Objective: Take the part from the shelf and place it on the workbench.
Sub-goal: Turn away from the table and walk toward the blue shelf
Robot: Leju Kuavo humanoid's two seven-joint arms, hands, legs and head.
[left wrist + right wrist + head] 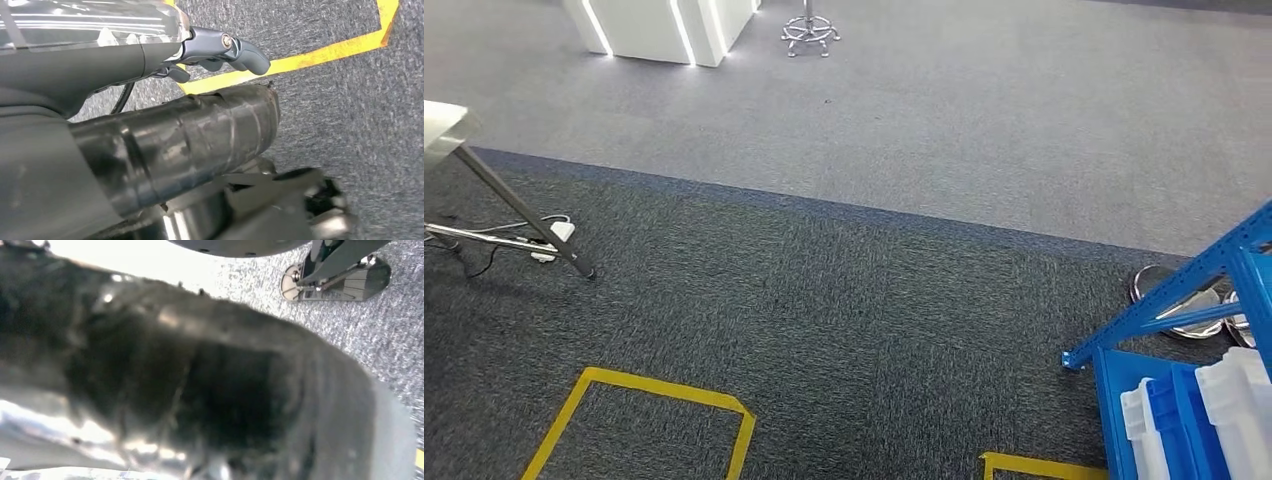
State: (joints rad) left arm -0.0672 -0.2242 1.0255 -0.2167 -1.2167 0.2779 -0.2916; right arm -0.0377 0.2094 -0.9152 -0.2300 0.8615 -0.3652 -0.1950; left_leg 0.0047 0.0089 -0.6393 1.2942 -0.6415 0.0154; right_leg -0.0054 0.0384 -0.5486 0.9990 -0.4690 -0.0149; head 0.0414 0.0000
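Blue shelf (1169, 300) cut off rightward.

Dark grey carpet (844, 330) carried yellow tape outlines (639, 395), a cable and power strip (549, 240), and a blue shelf (1194, 300) holding blue bins (1169, 420).

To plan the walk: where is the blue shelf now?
In the head view, the blue shelf is at the lower right edge, with blue bins beside the yellow floor tape.

Even, bright head view; right wrist view badly blurred, with white glare along one edge.
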